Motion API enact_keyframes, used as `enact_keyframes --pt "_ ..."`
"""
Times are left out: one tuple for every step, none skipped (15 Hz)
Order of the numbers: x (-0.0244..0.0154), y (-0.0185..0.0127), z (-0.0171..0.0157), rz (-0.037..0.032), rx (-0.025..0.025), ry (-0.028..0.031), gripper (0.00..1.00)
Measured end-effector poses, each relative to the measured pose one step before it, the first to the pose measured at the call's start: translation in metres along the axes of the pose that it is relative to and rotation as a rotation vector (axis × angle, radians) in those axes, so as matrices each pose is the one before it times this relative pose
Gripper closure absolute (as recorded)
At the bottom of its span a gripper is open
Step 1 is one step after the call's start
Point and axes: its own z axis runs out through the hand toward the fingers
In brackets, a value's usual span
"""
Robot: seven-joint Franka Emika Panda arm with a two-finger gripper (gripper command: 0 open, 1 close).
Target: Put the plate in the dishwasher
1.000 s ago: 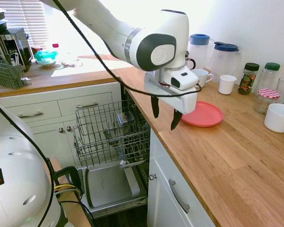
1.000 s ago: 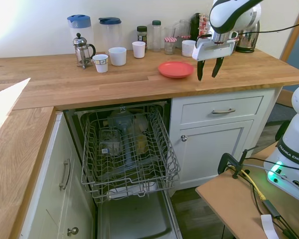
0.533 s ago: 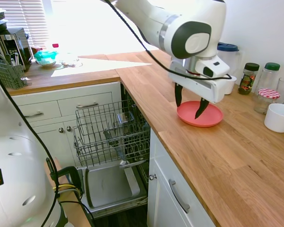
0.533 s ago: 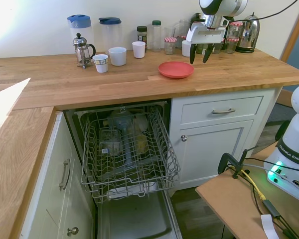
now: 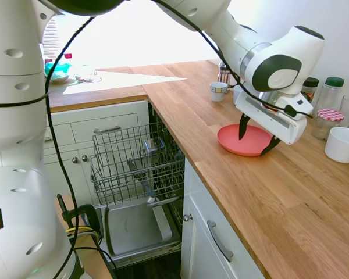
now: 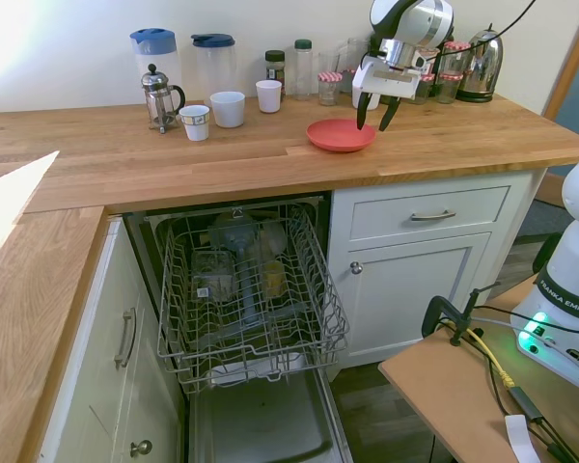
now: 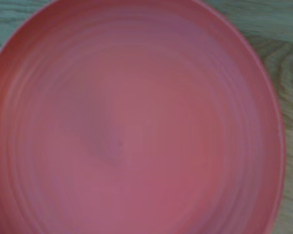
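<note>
One plate [image 7: 136, 122], wrist-view close-up only

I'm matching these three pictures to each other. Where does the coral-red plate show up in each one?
First exterior view: the plate lies right of centre on the wooden counter, under the gripper.
Second exterior view: the plate lies upper centre-right, on the counter.
Wrist view: the plate fills nearly the whole picture.
Shared landmark: the wooden counter.

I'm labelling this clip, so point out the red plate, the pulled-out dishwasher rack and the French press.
plate [image 5: 235, 141]: first exterior view, bare near side of its face.
dishwasher rack [image 6: 256, 349]: second exterior view, front wire wall.
French press [image 6: 157, 100]: second exterior view, glass body.
</note>
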Motion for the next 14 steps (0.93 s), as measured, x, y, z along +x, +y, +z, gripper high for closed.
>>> enact_keyframes --pt "0.00399 -0.00114 0.00438 -0.00218 0.01327 -0.01312 0.00" --pt "0.00495 -0.00001 0.00320 0.00039 0.01593 -0.01270 1.00" --pt "0.00289 0.00125 0.00141 -0.00020 0.01724 -0.01600 1.00" --pt "0.00222 0.00194 0.00005 0.00165 0.01571 -0.01477 1.00" --pt "0.00219 0.00175 0.00040 0.00734 0.00968 -0.01279 1.00" --pt "0.00138 -0.00025 0.00004 0.00537 0.00186 -0.01028 1.00" --pt "0.00153 -0.00126 0.00100 0.00405 -0.00116 -0.00858 1.00" --pt "0.00202 -0.00185 0.00120 0.00447 0.00215 -0.00512 1.00" --pt "0.00180 -0.00108 0.00242 0.00775 0.00427 -0.00741 1.00" --pt "0.00225 -0.00010 0.00330 0.00826 0.00315 -0.01012 1.00" --pt "0.00282 0.00018 0.00264 0.00947 0.00675 -0.00957 1.00" --pt "0.00334 0.00097 0.00317 0.00922 0.00401 -0.00919 1.00" --pt "0.00292 0.00143 0.00155 0.01008 0.00651 -0.00823 1.00" --pt "0.00229 0.00195 0.00015 0.00868 0.00624 -0.00520 1.00"
